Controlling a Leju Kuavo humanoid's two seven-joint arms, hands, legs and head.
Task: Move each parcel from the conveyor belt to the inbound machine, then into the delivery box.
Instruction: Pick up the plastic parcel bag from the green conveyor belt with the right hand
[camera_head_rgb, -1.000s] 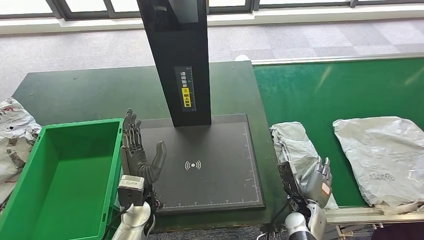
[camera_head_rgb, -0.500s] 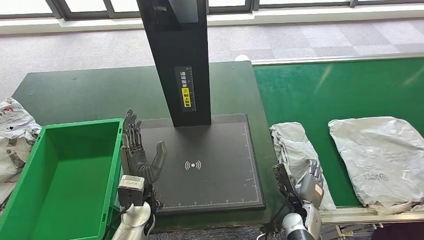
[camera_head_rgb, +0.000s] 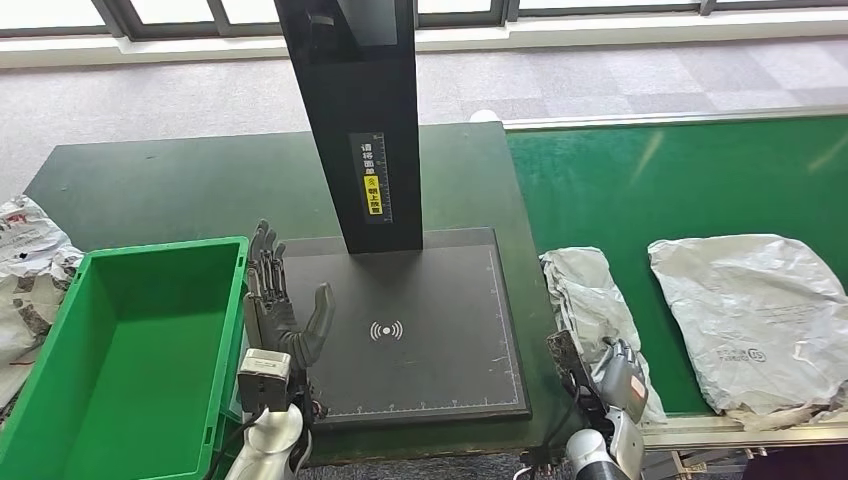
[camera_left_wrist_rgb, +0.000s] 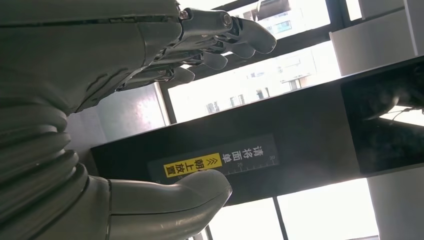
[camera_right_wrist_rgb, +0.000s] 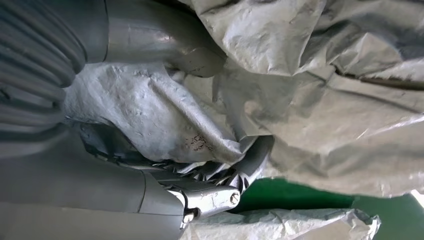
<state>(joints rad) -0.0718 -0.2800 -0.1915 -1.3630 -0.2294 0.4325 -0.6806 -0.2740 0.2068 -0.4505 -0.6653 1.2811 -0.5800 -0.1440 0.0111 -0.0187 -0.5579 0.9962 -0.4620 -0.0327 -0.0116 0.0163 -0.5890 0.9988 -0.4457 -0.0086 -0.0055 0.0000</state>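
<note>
**Parcel pick-up at the near belt edge: handling and markings**

At the near left corner of the green conveyor belt (camera_head_rgb: 700, 180) lies the crumpled grey plastic mailer parcel (camera_head_rgb: 588, 290), long axis running near to far, just right of the dark table. The right hand (camera_head_rgb: 620, 378) sits on its near end; the right wrist view shows the thumb (camera_right_wrist_rgb: 165, 47) on one side of a gathered fold of film and the fingers (camera_right_wrist_rgb: 210, 195) curled in under the other, so the hand pinches the bag.

Handling judgement: the film is thin, soft and heavily creased, so the parcel probably weighs little, will sag when lifted and may slip through a loose pinch. Take hold on a bunched fold backed by contents, not on a loose flap. Fragility of the contents cannot be determined.

A second, larger grey plastic mailer (camera_head_rgb: 750, 320) lies further right on the belt, apart from the first; it carries a small round printed mark, too small to read.

The left hand (camera_head_rgb: 280, 310) stands upright and spread, holding nothing, between the green plastic delivery box (camera_head_rgb: 40, 400) and the black inbound machine platform (camera_head_rgb: 450, 300). The platform carries a white wireless symbol. The machine's black column (camera_head_rgb: 350, 100) bears white Chinese text reading 请将面单 and a yellow label reading 朝上放置.
</note>
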